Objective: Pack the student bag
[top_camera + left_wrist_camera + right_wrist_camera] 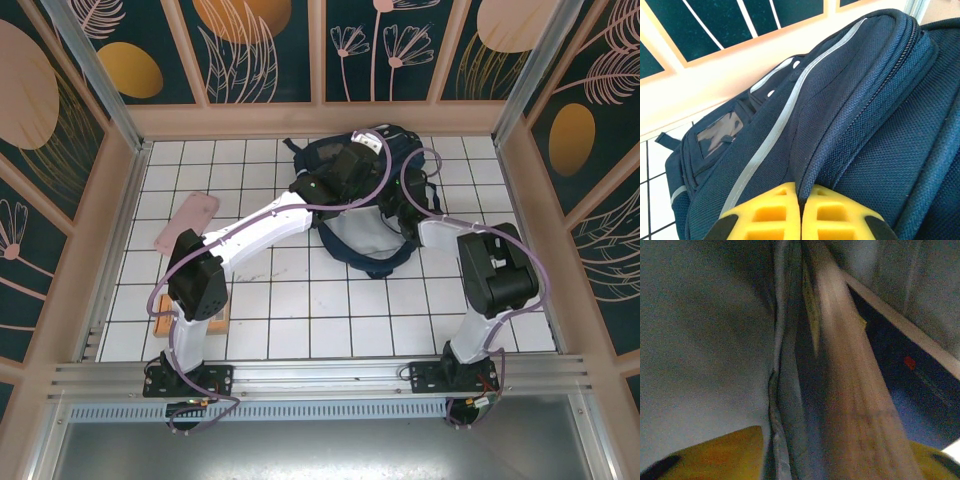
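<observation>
The student bag (352, 240) is lying open at the far middle of the tiled worktop (290, 320). The left claw (800, 192) is clenching a fold of its navy fabric. Inside, against grey lining, the right claw (837, 440) is standing released around a blurred tan slat (850, 365), both ends cut off.

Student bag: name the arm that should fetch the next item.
Right, probably: the right end effector is open inside the student bag, while the left end effector is shut on its fabric.
</observation>
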Controlling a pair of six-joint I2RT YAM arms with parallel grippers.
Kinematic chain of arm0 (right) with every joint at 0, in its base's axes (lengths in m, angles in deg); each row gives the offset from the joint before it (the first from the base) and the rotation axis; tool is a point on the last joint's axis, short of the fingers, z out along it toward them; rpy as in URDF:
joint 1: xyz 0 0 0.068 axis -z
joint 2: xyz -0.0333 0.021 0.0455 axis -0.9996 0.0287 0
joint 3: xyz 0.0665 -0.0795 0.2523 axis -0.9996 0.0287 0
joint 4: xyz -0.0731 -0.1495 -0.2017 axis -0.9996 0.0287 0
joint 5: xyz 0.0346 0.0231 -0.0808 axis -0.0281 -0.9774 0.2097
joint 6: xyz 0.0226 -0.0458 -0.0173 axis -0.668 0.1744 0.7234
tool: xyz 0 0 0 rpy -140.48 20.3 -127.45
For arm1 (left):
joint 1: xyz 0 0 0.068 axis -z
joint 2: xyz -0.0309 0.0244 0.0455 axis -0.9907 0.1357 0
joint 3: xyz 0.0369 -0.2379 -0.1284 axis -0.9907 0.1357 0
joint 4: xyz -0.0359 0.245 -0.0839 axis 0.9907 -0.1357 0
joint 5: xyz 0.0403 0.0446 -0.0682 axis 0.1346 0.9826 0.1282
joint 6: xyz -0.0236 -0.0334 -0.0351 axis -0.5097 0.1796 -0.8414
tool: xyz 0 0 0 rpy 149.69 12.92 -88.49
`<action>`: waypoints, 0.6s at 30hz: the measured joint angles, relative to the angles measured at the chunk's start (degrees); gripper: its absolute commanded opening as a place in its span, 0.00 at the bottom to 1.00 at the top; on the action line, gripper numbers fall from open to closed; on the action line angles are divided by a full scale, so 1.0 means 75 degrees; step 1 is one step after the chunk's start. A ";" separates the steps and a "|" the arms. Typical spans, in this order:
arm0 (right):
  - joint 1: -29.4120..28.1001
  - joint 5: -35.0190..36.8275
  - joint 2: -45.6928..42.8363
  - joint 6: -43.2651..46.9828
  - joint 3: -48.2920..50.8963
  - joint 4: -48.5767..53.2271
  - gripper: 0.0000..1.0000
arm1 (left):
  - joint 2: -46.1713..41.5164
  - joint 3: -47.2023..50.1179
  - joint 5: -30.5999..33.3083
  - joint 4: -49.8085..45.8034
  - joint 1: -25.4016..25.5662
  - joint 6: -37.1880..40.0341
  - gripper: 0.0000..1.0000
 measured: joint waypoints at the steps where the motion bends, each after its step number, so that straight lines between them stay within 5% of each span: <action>1: 0.0015 -0.0061 0.0003 -0.0032 -0.0017 0.0012 0.65 | 0.0000 0.0000 0.0000 0.0003 0.0000 -0.0006 0.00; 11: 0.0125 -0.0504 -0.0918 0.0207 0.0259 0.1157 0.68 | 0.0000 0.0000 0.0029 -0.0087 0.0000 -0.0082 0.00; 18: 0.0125 -0.0787 -0.2500 0.0376 0.1279 0.1719 0.53 | 0.0000 -0.0006 0.0067 -0.0230 0.0000 -0.0082 0.00</action>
